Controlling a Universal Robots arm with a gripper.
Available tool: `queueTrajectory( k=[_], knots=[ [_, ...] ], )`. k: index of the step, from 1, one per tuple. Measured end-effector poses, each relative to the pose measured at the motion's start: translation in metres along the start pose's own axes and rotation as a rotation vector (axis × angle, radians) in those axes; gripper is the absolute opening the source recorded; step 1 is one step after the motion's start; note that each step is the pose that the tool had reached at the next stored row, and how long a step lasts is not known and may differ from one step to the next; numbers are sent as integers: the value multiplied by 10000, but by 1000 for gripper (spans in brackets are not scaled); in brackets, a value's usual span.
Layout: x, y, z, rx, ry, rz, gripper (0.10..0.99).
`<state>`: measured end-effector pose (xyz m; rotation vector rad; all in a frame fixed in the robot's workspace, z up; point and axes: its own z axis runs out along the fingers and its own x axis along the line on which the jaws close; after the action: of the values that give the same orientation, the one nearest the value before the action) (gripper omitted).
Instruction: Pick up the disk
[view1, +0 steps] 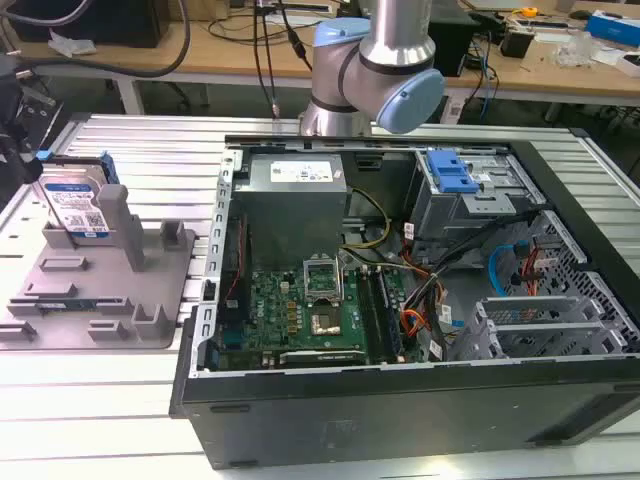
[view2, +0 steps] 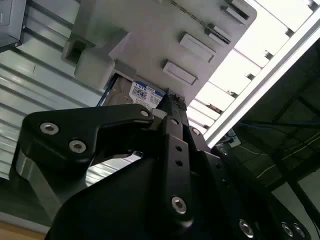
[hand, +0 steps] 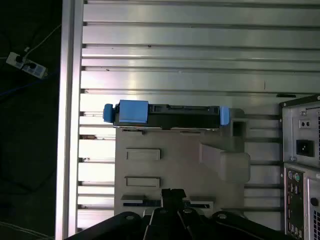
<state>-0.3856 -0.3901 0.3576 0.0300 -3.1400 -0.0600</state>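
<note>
The disk (view1: 68, 182) stands up on its edge in the grey fixture (view1: 100, 305), in the upper left of the exterior view. Its white-and-blue label (view1: 82, 212) faces out, and a grey post (view1: 122, 228) stands just to the right of it. The robot arm (view1: 375, 50) is at the top middle of that picture, behind the open computer case (view1: 400, 425). So the disk is well off to the exterior view's left of the arm, out on the ribbed metal table (view1: 150, 150). The first wrist view looks down on the disk's top edge. From there it looks like a long thin dark bar with a blue rail (hand: 132, 111) at one end and a bit of blue at the other. The gripper (hand: 173, 194) is apart from the disk and does not touch it, and the flat grey fixture lies between them. Its two fingers (hand: 167, 196) are pressed together with no gap, and it holds nothing. The gripper's side links spread out the same way the disk's long edge runs. So I think the fingers work along the disk's length, not across its thin side. In the second wrist view the label peeks out just past the gripper's tip, so the gripper points roughly toward the disk.
</note>
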Motion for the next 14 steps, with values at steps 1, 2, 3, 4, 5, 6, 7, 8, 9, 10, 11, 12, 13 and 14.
queueTrajectory(
  k=[1,2,3,4,5,6,7,8,9,10,11,12,13,14],
  knots=[
    [0,0,0,0,0,0,106],
    [0,0,0,0,-1,0,106],
    [0,0,0,0,0,0,106],
    [0,0,0,0,0,0,106],
    [0,0,0,0,0,0,106],
    [0,0,0,0,0,0,106],
    [0,0,0,0,0,0,106],
    [0,0,0,0,-1,0,106],
    [0,0,0,0,-1,-1,106],
    [0,0,0,1,2,-50,106],
    [0,0,1,0,10,-301,106],
    [0,0,2,0,16,-449,106],
    [0,0,3,1,29,-781,106],
    [0,0,4,1,39,-1032,106]
  ],
)
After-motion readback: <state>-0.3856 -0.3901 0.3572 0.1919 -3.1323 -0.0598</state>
